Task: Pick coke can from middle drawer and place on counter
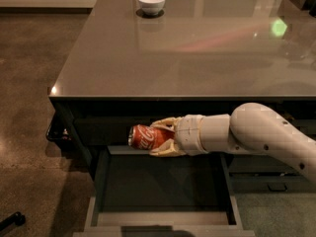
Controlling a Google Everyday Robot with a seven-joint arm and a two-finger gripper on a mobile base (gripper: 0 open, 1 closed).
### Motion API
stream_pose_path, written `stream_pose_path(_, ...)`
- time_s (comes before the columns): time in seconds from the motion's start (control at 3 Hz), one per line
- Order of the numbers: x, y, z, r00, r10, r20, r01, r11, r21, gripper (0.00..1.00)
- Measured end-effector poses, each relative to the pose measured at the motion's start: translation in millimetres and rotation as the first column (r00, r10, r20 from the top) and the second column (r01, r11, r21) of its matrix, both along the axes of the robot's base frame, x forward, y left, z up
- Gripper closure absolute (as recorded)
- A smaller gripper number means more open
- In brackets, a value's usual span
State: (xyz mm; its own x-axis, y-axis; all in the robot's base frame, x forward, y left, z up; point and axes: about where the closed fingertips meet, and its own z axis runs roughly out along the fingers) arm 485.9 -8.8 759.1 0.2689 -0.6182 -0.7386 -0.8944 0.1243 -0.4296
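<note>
The coke can is red with white script and lies on its side in my gripper. The gripper is shut on the can, with a finger above it and one below. It holds the can in the air above the back of the open middle drawer, just below the counter's front edge. The drawer's dark floor shows nothing else in it. The counter is glossy grey-brown and stretches away above the can. My white arm comes in from the right.
A small white bowl stands at the far side of the counter. A green light reflection shows at the counter's right. A closed drawer with a handle is to the right of the open one. Brown floor lies to the left.
</note>
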Motion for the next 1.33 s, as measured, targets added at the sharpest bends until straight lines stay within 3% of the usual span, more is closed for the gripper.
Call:
stream_pose_path(0.33, 9.3, -3.1, 17.8, 0.9998, -0.003, 0.018, 0.004, 1.0, -0.01, 1.0)
stream_pose_path(0.67, 34.5, -10.3, 83.9, 0.9897, -0.01, 0.143, 0.014, 1.0, -0.023, 1.0)
stream_pose_path(1.0, 75.8, -20.7, 142.4, 0.9641, -0.053, 0.26, 0.062, 0.998, -0.028, 1.0)
stream_pose_path(1.33, 108.5, -23.3, 166.1, 0.9404, -0.09, 0.328, 0.118, 0.991, -0.066, 1.0)
